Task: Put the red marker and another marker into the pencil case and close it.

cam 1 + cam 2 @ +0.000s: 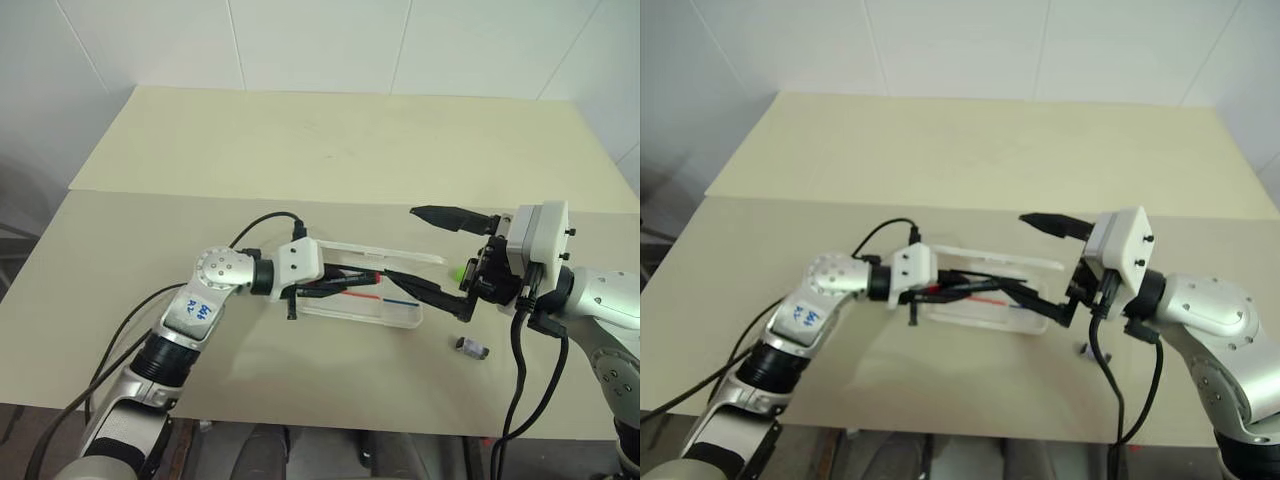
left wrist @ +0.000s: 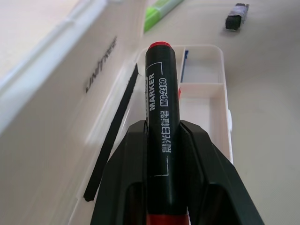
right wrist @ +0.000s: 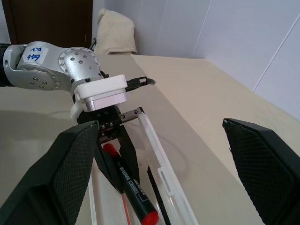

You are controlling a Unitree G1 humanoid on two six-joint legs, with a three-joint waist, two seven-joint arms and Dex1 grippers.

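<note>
1. Pencil case [image 1: 405, 318] sits open on the table [image 1: 300, 150], roughly centre, between both arms; lid [image 1: 400, 252] stands up along the far side, tray w/ red and blue lines lies flat on the near side. Long axis runs left-right across the robot's front.
2. L gripper [image 1: 335, 288] comes in from the left, fingers narrowed onto the red marker [image 2: 160, 93], clamping the barrel near its rear end. R gripper [image 1: 432, 252] hangs at the case's right end, fingers spread wide, holding nothing.
3. Red marker: held over the tray's left part, sticking out past the fingers toward the case's right end. Its long axis lines up approx. w/ the tray's long axis – that's the relation the drop turns on. From the left wrist view the tip points down the tray toward the divided compartment at the far end. Can't tell if it touches the tray floor yet; looks just above it.
4. Other marker, the lime-green highlighter [image 1: 459, 270], lies on the table just beside the case's right end, near the R gripper, well apart from the L one. So R arm is the nearer for that pick, in my view.
5. Small dark stubby cylinder [image 1: 473, 348] lies on the table near the case's right corner – not part of the job.
</note>
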